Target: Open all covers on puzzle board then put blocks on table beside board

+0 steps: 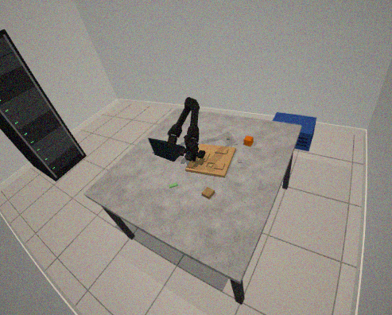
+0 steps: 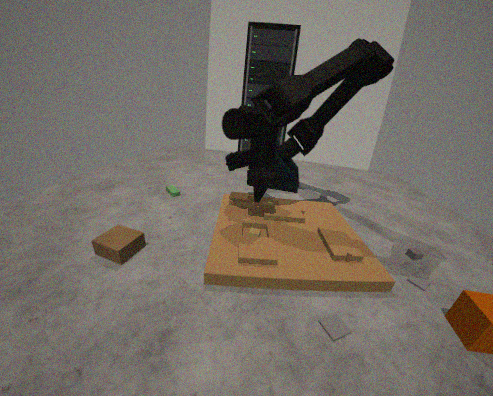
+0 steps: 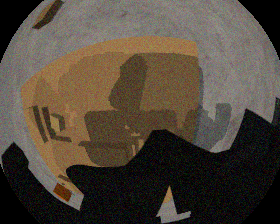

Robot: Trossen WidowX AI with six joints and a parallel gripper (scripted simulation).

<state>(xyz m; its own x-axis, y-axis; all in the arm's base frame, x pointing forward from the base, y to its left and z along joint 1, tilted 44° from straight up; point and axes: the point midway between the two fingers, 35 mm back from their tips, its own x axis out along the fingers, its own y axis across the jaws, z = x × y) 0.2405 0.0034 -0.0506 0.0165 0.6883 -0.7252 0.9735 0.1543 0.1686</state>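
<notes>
End effector (image 2: 257, 198) fully closed, empty, tip on the puzzle board (image 2: 302, 272).

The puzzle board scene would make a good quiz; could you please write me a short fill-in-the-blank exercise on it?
1. The gripper, pressed to a cover at the puzzle board's far edge, is ____.
2. The cube on the table right of the board is ____.
3. The small flat piece beyond the brown block is ____.

Missing words: shut; orange; green
</notes>
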